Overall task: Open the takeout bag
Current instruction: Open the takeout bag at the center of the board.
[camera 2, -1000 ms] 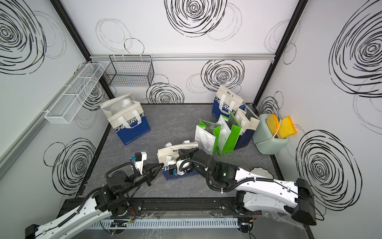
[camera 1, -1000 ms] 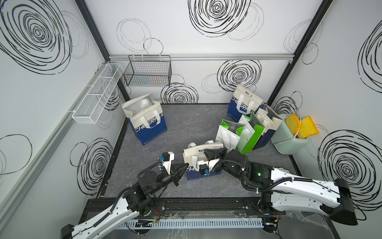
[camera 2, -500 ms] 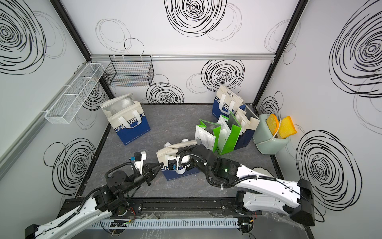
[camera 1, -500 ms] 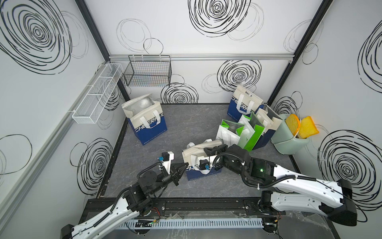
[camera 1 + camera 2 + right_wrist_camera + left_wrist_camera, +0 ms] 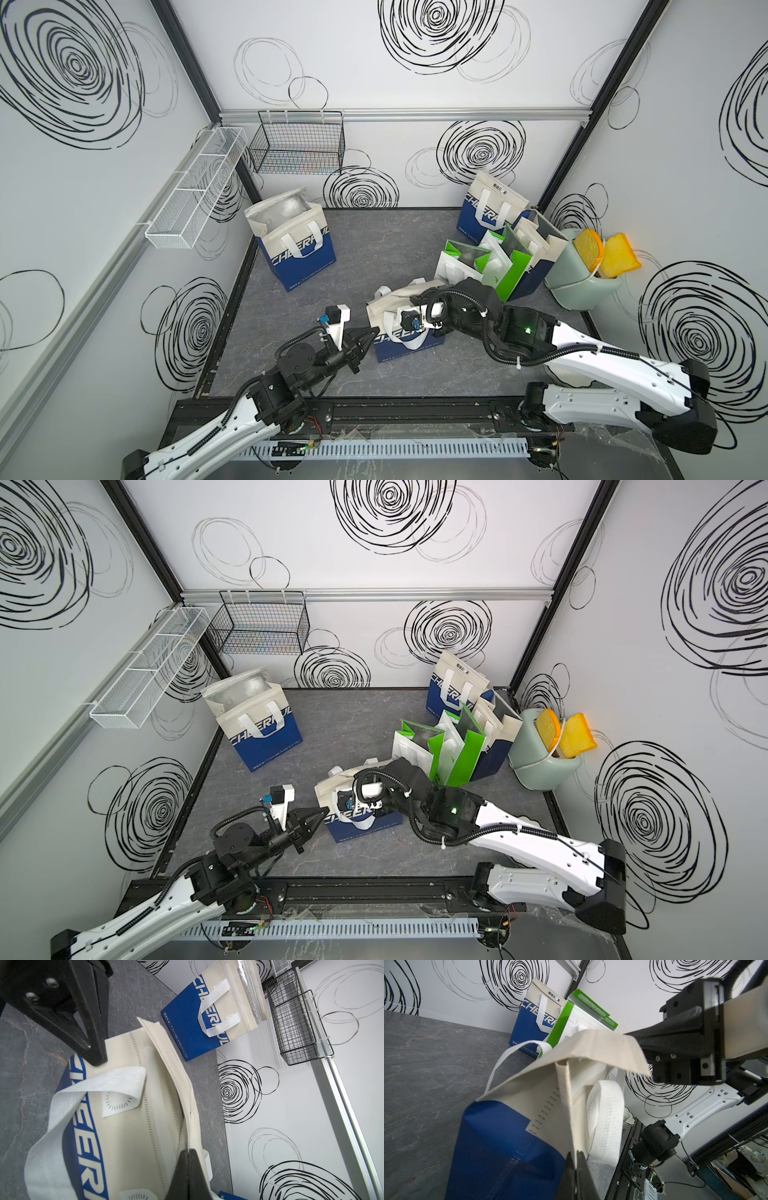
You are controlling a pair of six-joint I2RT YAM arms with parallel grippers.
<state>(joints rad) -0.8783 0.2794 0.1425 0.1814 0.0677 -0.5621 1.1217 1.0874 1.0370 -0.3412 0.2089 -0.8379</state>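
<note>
The takeout bag [image 5: 409, 351], blue below and cream on top with white handles, stands at the front middle of the grey floor, its top flaps folded together. My left gripper [image 5: 376, 330] comes in from the left and is shut on the bag's near cream top edge; in the left wrist view its tips [image 5: 576, 1152] pinch that edge. My right gripper [image 5: 188, 1150] reaches in from the right and is shut on the other cream flap. The left wrist view shows its fingertips [image 5: 636, 1040] clamped on the raised flap [image 5: 591, 1047].
An open blue and cream bag [image 5: 297, 245] stands at the back left. More blue bags [image 5: 486, 212] and green and white bags [image 5: 494, 262] crowd the back right beside a pale green bin [image 5: 582, 282]. Wire baskets [image 5: 297, 147] hang on the walls.
My right gripper has closed on the flap. The left arm has stayed put.
</note>
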